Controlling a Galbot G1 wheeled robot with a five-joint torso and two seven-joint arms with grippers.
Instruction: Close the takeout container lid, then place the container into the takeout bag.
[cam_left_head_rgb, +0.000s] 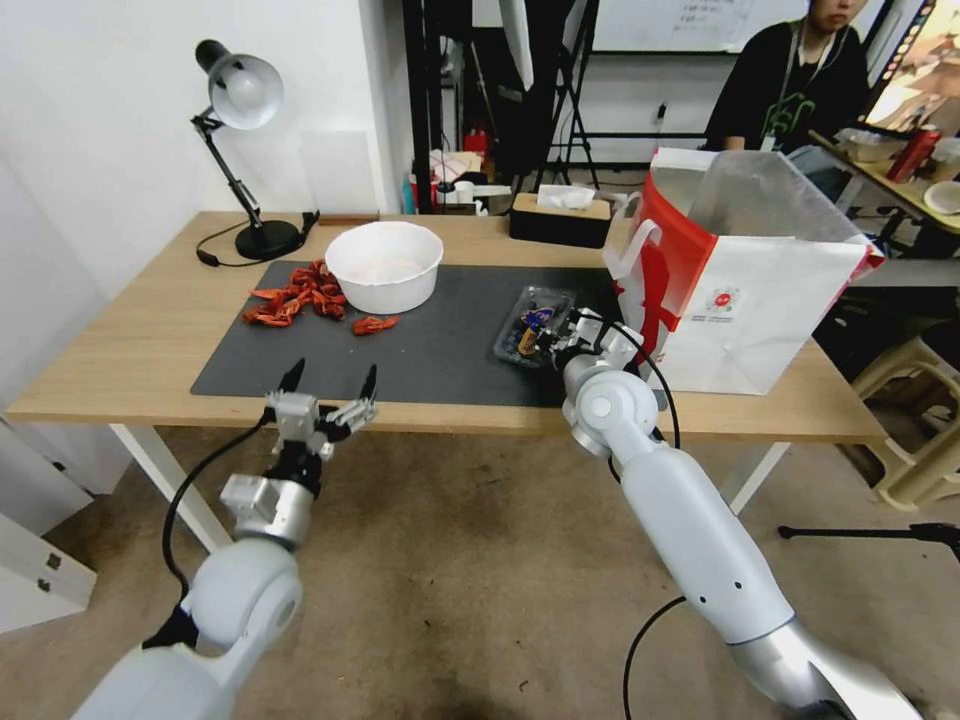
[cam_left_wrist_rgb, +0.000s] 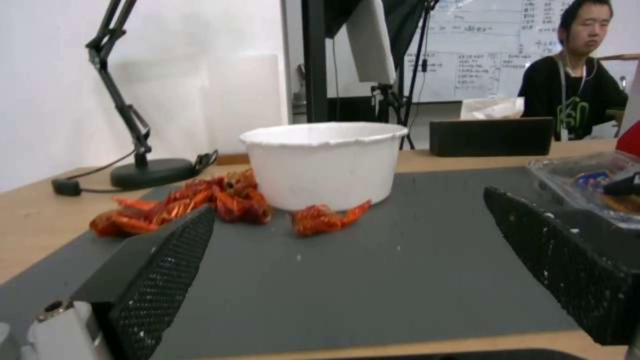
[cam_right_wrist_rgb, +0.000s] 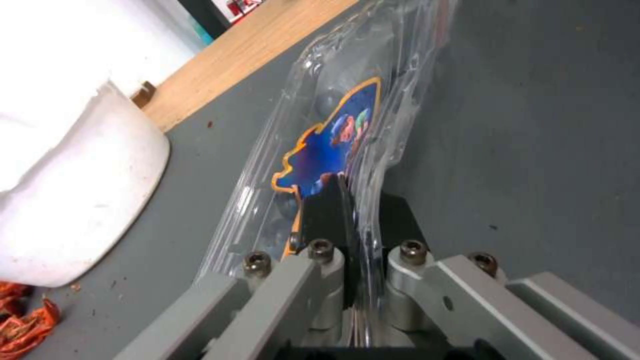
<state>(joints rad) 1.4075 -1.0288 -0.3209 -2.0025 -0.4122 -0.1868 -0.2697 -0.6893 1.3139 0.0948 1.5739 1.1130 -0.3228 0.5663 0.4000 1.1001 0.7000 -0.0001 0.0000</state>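
The takeout container (cam_left_head_rgb: 530, 322) is a clear clamshell with dark berries, at the right end of the dark mat (cam_left_head_rgb: 430, 350). Its lid (cam_right_wrist_rgb: 333, 135) carries a blue sticker with an orange edge and lies down over the berry half. My right gripper (cam_left_head_rgb: 556, 338) is shut on the container's right rim; in the right wrist view the black fingers (cam_right_wrist_rgb: 325, 212) pinch the clear plastic. The takeout bag (cam_left_head_rgb: 745, 290), white with red sides, stands open just right of the container. My left gripper (cam_left_head_rgb: 330, 385) hovers open at the table's front edge, far left of the container (cam_left_wrist_rgb: 583, 182).
A white bowl (cam_left_head_rgb: 385, 265) stands at the back of the mat with red crayfish pieces (cam_left_head_rgb: 300, 295) beside it. A desk lamp (cam_left_head_rgb: 245, 150) is at the back left, and a black tissue box (cam_left_head_rgb: 560, 215) sits behind the container. The bag reaches the table's right edge.
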